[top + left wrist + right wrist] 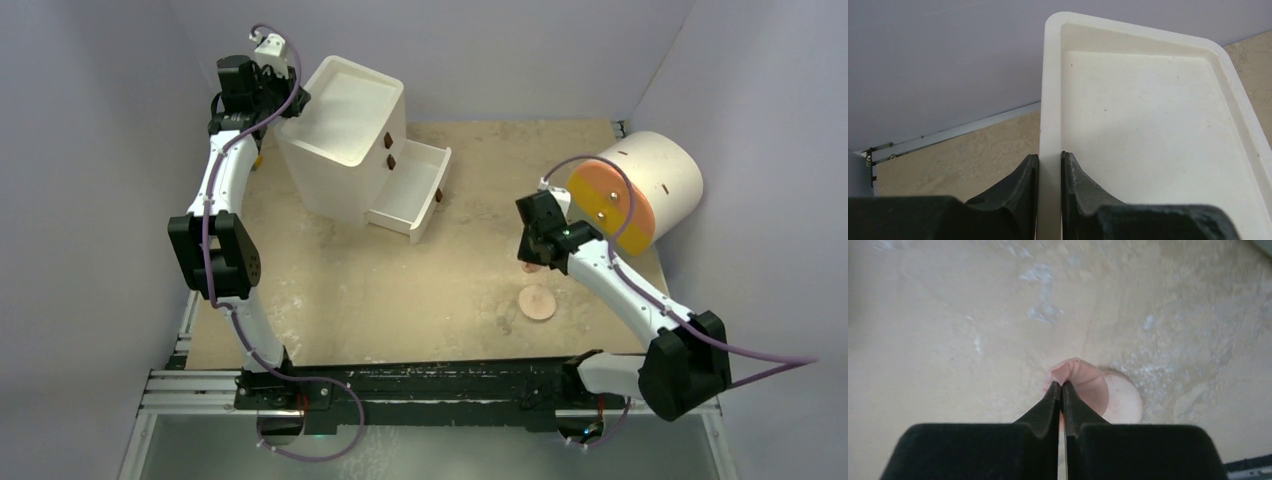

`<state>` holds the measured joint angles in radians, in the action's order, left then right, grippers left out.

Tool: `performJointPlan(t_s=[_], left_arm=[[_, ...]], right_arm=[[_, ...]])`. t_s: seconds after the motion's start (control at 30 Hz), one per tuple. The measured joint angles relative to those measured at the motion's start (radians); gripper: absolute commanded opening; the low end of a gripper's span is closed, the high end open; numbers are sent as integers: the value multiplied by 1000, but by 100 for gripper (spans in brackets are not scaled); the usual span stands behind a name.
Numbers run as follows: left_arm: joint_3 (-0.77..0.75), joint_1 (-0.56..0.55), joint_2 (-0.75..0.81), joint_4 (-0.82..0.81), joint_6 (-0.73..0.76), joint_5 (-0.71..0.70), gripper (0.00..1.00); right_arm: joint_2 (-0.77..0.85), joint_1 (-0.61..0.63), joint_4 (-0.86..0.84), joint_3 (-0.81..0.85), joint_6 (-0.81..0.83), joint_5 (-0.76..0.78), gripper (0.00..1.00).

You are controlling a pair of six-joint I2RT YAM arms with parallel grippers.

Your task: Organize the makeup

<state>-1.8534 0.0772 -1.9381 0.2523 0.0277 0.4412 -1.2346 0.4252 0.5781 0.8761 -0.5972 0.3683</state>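
My right gripper point(533, 258) point(1062, 384) is shut on the edge of a soft pink round piece point(1079, 375) and holds it a little above the table. A pale pink round compact point(537, 302) point(1122, 401) lies flat on the table just below and in front of it. My left gripper point(288, 104) point(1049, 156) is shut on the top rim point(1050, 100) of the white cabinet point(345, 130), one finger outside and one inside. The box, the packet and the two sticks are out of view.
The cabinet's bottom drawer point(410, 190) is pulled open toward the table's middle and shows no contents. A large white cylinder with an orange-yellow face point(640, 185) lies at the right, close behind the right arm. Walls close in left, back and right.
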Motion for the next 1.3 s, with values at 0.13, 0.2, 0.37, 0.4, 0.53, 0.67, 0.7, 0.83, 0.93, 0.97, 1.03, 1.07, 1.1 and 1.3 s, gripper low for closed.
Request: performJointPlan(t_s=[0.13,0.2,0.37,0.4,0.53,0.67,0.7,0.83,0.93,0.97,1.03,1.07,1.1,1.3], left_arm=[[0,0,0,0,0,0,0],[0,0,0,0,0,0,0],[-1,0,0,0,0,1,0],[-1,0,0,0,0,2,0],[0,0,0,0,0,4,0],[0,0,1,-1,0,6,0],[0,0,1,-1,0,7,0],[2,0,1,-2,0,8,0],[3,0,2,-3,0,8,0],[3,0,2,-3,0,8,0],[3,0,2,-3,0,8,0],[3,0,2,-3,0,8,0],[3,0,2,-3,0,8,0],[3,0,2,-3,0,8,0]], right_arm=[[-127,39,-37,165,18,0,2],[-217,65,-61,251,24,-5,3],[-470,132,-92,517,45,-23,3],[-526,142,-98,583,51,-27,3],[-720,161,-107,839,79,-47,4],[-896,163,-101,1113,102,-65,5],[-930,163,-98,1169,106,-74,5],[-1036,162,-93,1337,120,-98,9],[-1097,159,-93,1411,132,-113,13],[-1119,157,-93,1434,137,-123,16],[-1160,155,-95,1466,146,-135,22],[-1174,154,-95,1472,148,-141,26],[-1190,151,-95,1476,152,-150,28],[-1228,131,-113,1452,177,-170,43]])
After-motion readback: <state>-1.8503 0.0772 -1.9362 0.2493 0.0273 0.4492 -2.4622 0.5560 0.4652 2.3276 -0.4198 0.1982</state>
